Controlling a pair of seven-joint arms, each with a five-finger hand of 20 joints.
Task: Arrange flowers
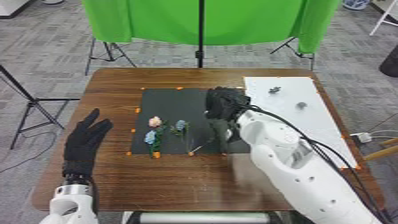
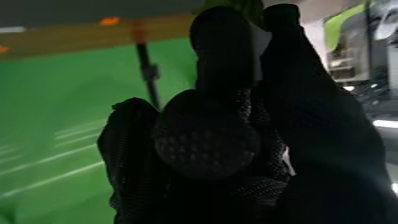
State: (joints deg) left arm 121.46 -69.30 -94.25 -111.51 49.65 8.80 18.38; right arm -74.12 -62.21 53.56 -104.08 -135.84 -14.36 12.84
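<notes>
My right hand (image 1: 224,102) is low over the right part of the dark mat (image 1: 164,102). In the right wrist view, the thumb of my right hand (image 2: 206,135) is bent against the fingers, and a bit of green stem (image 2: 242,6) shows between the fingertips; its bloom is hidden. A pink flower (image 1: 155,121) and a blue flower (image 1: 150,136) lie close together on the mat's left half, with another blue flower (image 1: 180,125) just right of them. My left hand (image 1: 82,142) hovers left of the mat, fingers straight.
A white board (image 1: 289,120) on the right of the wooden table (image 1: 124,180) carries two small grey items (image 1: 274,90), one farther back than the other (image 1: 301,105). Orange tape marks line the mat. A green cloth (image 1: 213,25) hangs behind the table.
</notes>
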